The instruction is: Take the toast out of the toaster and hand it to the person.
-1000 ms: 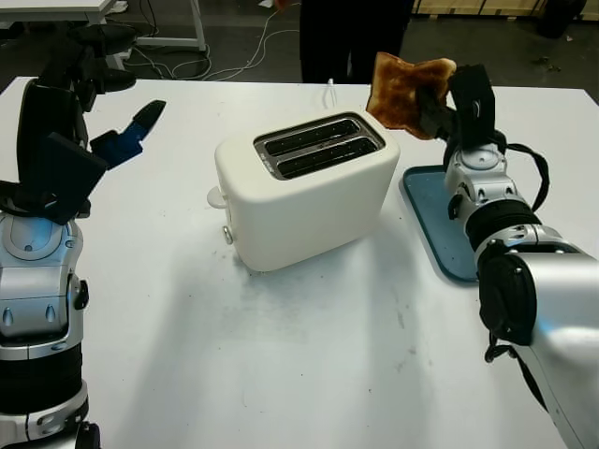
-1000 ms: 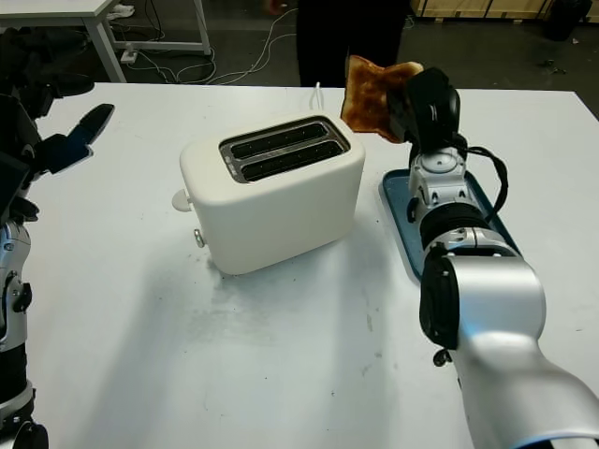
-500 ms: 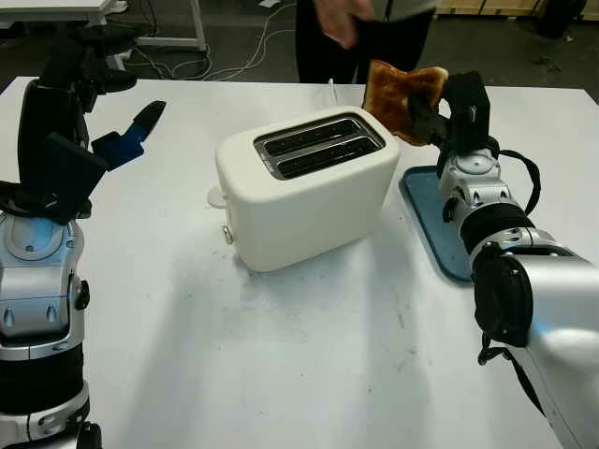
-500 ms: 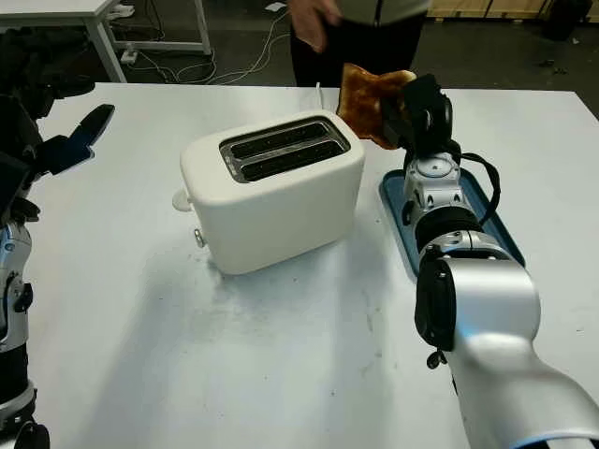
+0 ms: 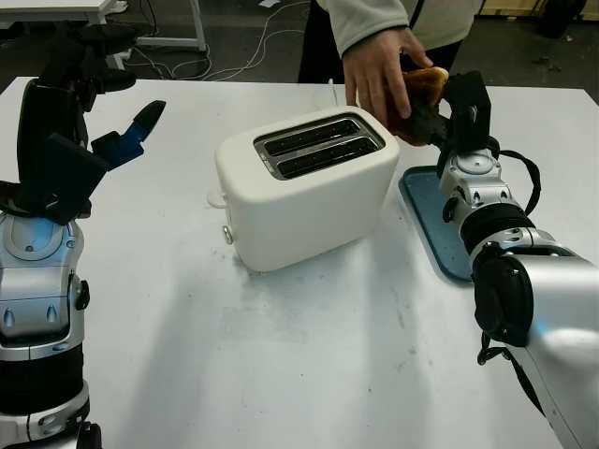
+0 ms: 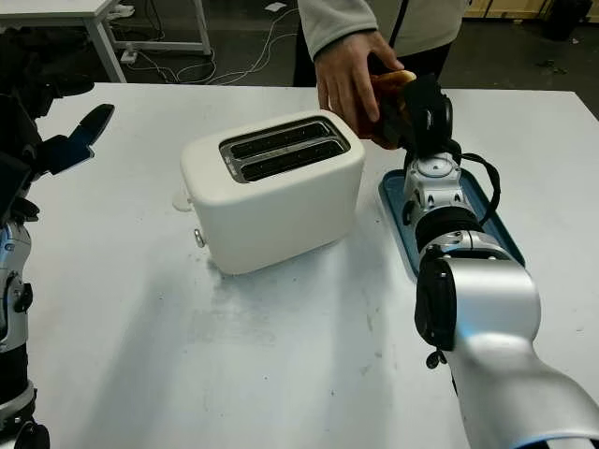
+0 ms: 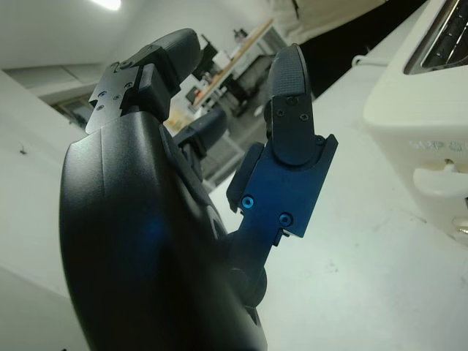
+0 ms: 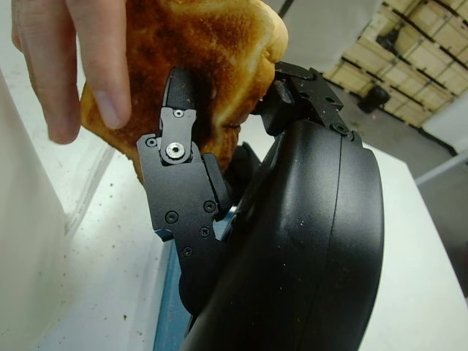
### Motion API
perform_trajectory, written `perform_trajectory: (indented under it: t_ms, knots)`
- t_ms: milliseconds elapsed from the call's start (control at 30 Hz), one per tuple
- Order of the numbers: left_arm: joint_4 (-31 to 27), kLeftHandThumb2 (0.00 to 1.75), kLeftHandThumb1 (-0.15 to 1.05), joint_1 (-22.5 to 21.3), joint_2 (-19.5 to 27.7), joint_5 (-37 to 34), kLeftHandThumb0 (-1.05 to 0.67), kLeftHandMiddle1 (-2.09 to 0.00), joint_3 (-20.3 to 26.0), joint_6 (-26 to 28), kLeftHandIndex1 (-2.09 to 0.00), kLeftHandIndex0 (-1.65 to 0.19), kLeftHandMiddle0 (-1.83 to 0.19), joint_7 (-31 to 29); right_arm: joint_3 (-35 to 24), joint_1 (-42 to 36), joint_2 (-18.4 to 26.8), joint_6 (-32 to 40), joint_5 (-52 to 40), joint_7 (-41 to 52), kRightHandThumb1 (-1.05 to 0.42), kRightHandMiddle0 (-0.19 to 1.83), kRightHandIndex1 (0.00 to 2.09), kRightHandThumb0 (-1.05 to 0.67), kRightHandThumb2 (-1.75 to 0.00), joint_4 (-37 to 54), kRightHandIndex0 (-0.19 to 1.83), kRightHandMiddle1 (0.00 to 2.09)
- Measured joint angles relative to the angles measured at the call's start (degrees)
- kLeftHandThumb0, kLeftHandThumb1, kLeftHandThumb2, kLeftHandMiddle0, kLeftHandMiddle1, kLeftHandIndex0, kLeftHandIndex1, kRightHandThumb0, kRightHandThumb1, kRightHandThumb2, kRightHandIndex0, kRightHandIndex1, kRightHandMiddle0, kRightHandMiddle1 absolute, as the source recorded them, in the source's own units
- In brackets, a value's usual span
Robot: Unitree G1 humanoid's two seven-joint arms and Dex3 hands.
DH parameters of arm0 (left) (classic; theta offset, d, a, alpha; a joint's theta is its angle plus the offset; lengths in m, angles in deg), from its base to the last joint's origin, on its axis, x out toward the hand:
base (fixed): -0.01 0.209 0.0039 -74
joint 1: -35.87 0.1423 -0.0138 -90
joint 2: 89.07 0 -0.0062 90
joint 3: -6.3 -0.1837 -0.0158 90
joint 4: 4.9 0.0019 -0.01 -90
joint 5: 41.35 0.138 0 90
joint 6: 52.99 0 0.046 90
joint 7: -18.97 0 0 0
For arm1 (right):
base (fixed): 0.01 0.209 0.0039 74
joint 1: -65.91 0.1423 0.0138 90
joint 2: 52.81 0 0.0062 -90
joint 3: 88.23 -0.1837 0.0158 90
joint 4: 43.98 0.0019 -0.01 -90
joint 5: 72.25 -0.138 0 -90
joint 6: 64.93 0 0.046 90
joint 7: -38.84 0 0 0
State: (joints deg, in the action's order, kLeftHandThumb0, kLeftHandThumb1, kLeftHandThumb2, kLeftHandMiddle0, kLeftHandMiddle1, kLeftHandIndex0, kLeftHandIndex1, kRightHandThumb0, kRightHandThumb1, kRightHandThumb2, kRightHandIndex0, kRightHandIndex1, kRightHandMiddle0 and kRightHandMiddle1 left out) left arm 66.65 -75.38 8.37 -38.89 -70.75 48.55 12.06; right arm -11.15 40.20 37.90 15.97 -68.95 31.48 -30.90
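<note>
Your right hand [image 5: 447, 103] is raised above the far right of the bench [image 5: 309, 355], just past the toaster [image 5: 304, 187], with its fingers [image 8: 179, 146] clamped on the toast [image 8: 212, 58]. The toast is in the air between the toaster and the blue tray [image 5: 438, 220]. A person's hand [image 5: 379, 70] reaches in from across the bench and has its fingers on the toast, covering most of the slice, so both hands touch it at once. The toaster stands in the middle of the bench, both slots facing up. Your left hand [image 5: 117, 140] is open, held up over the far left of the bench, well apart from the toaster
</note>
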Motion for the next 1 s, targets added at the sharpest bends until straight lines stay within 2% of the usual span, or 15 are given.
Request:
perform_trajectory:
  t_ms: [400, 1000]
  knots:
    - [0.00, 0.57, 0.70, 0.04, 0.00, 0.03, -0.40, -1.19, 0.00, 0.00, -0.91, -0.08, 0.00, 0.00, -0.14, 0.00, 0.01, -0.01, 0.16, 1.10, -0.92, 0.46, 1.75, -0.13, -0.36, 0.00, 0.76, 1.75]
    - [-0.02, 0.57, 0.71, 0.05, 0.00, 0.68, -0.39, -1.19, -0.02, -0.03, -0.91, -0.09, 0.00, 0.29, -0.12, 0.00, 0.02, -0.05, 0.18, 1.48, -0.92, 0.44, 1.75, -0.16, -0.39, 0.00, 0.75, 1.75]
